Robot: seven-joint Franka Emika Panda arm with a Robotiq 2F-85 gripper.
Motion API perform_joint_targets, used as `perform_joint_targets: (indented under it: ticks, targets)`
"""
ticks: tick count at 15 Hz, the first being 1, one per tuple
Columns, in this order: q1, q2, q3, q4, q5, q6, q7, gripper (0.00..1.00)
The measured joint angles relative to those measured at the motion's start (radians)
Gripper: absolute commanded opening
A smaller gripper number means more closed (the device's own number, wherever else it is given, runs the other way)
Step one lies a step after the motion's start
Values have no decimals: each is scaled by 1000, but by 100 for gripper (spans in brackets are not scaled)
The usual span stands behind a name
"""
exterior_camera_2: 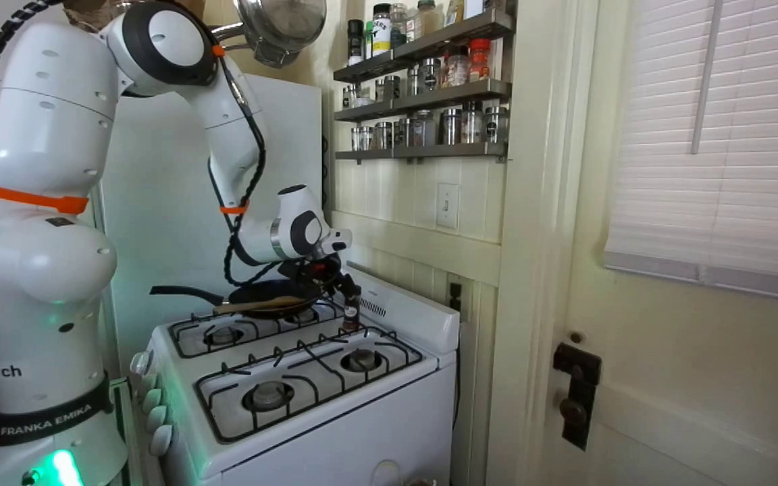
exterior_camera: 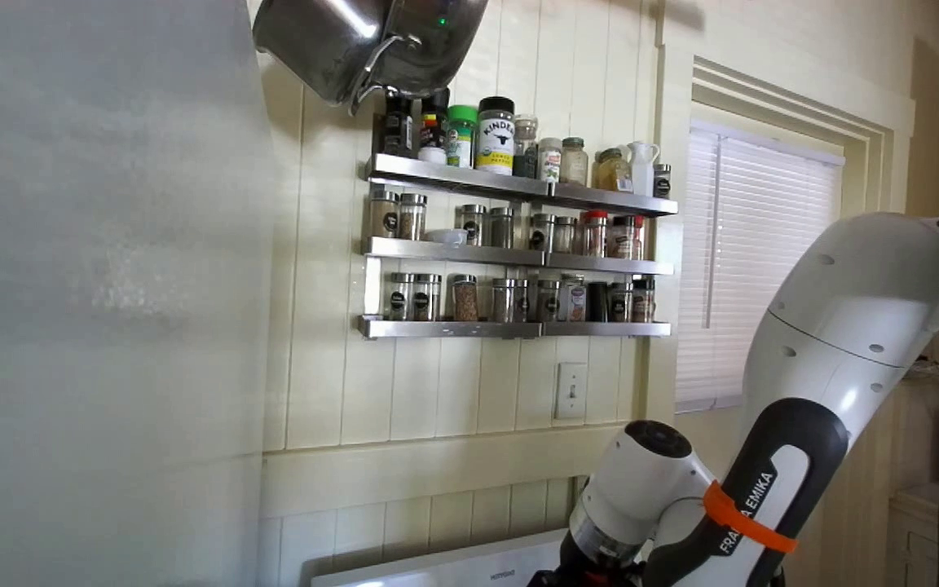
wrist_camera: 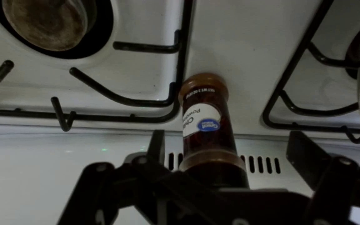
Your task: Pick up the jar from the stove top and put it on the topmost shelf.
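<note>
The jar point(wrist_camera: 211, 134), dark reddish with a white label and blue oval, stands upright on the stove top point(wrist_camera: 245, 47), at the strip between two black grates point(wrist_camera: 184, 40) and near the back panel point(exterior_camera_2: 412, 310) with its row of slots. The gripper point(wrist_camera: 228, 153) is released: its fingers point(wrist_camera: 157, 147) stand wide apart, the jar showing between them and clear of both. In an exterior view the arm point(exterior_camera_2: 230, 138) arches over the stove. A frying pan point(exterior_camera_2: 264, 290) sits over the farther grate, a wooden utensil point(exterior_camera_2: 254, 306) along its near side. In both exterior views the topmost shelf point(exterior_camera: 469, 178) holds a row of bottles and jars, above two lower shelves point(exterior_camera: 469, 251) of jars.
</note>
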Motion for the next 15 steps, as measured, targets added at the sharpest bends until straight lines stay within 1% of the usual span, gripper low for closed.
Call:
perform_joint_targets:
  ticks: [3,5,9,10,12,15]
  targets:
    - [59,28,-68,3,0,0,8,100]
    - [90,49,-98,6,0,7,10,100]
    - [196,107,-201,29,-1,22,10,100]
    - [232,124,-238,38,-3,24,10,100]
    - [295,159,-304,54,-3,50,10,100]
    - [358,212,-365,71,-1,122,10,100]
